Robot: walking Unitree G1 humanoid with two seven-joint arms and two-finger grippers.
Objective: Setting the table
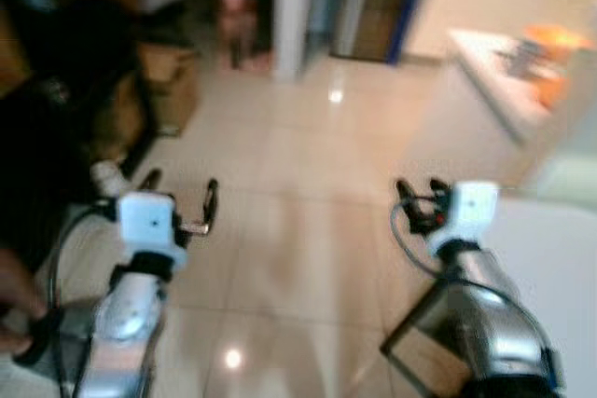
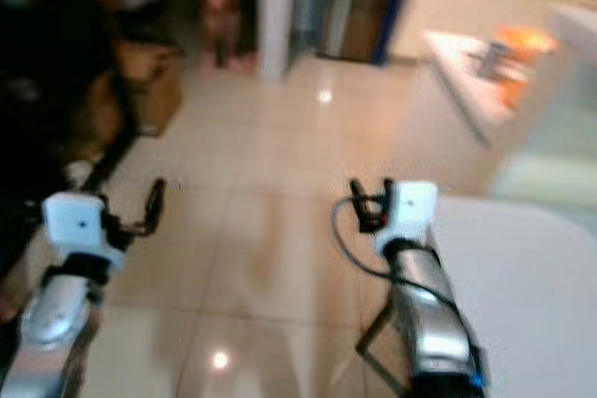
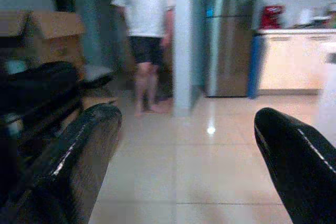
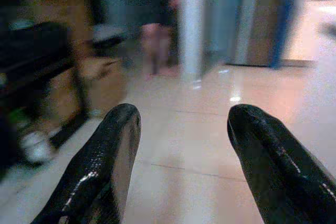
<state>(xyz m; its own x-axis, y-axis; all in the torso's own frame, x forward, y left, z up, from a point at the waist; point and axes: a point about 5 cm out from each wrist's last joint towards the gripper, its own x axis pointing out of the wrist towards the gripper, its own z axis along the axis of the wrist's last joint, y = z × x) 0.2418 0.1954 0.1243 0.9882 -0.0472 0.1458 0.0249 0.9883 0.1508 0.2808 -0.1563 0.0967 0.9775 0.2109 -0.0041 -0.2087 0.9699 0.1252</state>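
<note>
Both arms reach forward over a shiny tiled floor, and the head views are blurred. My left gripper [image 1: 180,195] is open, its two black fingers [image 3: 79,156] spread wide with nothing between them. Held at the same height, my right gripper [image 1: 422,195] is open and empty as well. A white table [image 1: 550,267] lies at the right, beside my right arm. Farther off at the right stands a white counter [image 1: 504,81] carrying orange and grey items [image 1: 550,53], too blurred to name.
A person [image 3: 144,30] in a white shirt and dark shorts stands by a white pillar [image 3: 182,40] ahead. Cardboard boxes [image 1: 173,81] and dark furniture [image 1: 56,109] line the left. A fridge [image 3: 228,35] and cabinets [image 3: 291,59] stand at the back right. A hand [image 1: 14,300] shows at the left edge.
</note>
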